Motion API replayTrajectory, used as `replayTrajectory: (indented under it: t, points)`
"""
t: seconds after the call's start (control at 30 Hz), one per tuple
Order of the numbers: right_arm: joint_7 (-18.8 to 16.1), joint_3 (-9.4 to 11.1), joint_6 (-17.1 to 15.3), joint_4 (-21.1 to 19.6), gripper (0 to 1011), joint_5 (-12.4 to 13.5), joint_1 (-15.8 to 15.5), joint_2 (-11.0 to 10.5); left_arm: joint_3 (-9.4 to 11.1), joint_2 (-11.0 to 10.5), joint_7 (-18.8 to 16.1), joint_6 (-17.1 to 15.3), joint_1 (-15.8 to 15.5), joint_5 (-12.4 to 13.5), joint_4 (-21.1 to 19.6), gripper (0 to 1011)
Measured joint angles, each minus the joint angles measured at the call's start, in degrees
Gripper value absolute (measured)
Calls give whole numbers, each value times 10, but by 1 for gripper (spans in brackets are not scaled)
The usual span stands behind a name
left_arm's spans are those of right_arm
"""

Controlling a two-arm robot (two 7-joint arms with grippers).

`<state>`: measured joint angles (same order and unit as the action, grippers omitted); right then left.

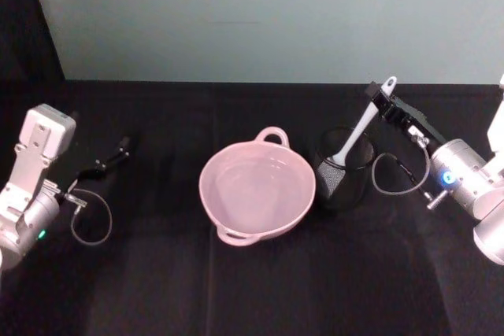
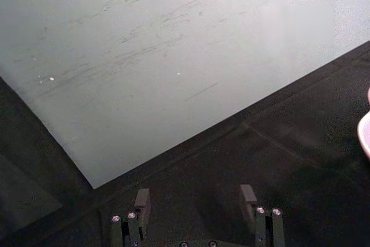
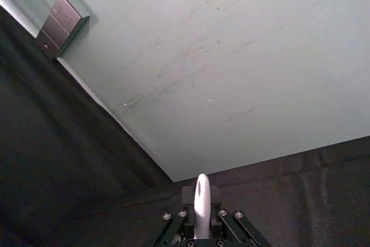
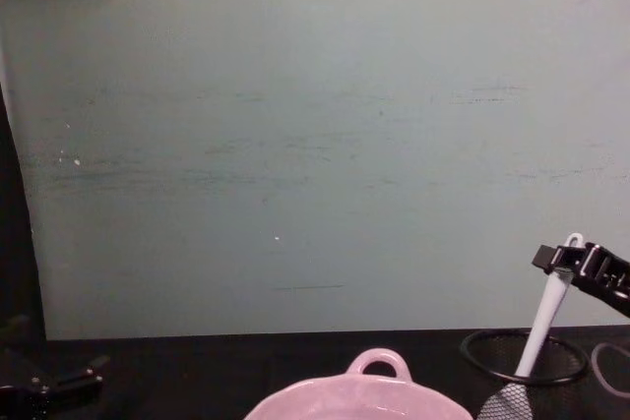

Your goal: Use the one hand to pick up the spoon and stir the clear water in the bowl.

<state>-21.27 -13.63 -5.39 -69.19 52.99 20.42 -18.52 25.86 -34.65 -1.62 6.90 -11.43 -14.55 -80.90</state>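
Scene with one spoon [image 1: 361,127], one bowl [image 1: 209,194], one black mesh cup [image 1: 346,190] and two grippers. Right gripper [image 1: 379,100]: fingers clamped on the spoon's handle just under its holed end; the blade hangs below it, inside the cup. The pink bowl, holding clear water, stands just beside the cup, lower and to this gripper's left. Left gripper [image 1: 120,147]: fingers apart, holding nothing, well beyond the bowl.
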Motion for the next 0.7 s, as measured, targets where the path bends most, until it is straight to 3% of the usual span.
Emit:
replayTrajectory:
  t: [0.07, 0.3, 0.53, 0.63, 0.7]
  points:
    - [1, -2, 2, -2, 127, 1, 0, -2, 0, 0, 0, 0, 0, 0, 0, 1011]
    - [12, -13, 17, -32, 123, -17, -6, -18, 0, 0, 0, 0, 0, 0, 0, 1011]
    - [26, -35, 36, -96, 123, -91, -13, -51, 0, 0, 0, 0, 0, 0, 0, 1011]
    - [27, -48, 37, -131, 123, -136, -11, -71, 0, 0, 0, 0, 0, 0, 0, 1011]
    - [27, -52, 34, -142, 123, -148, -9, -78, 0, 0, 0, 0, 0, 0, 0, 1011]
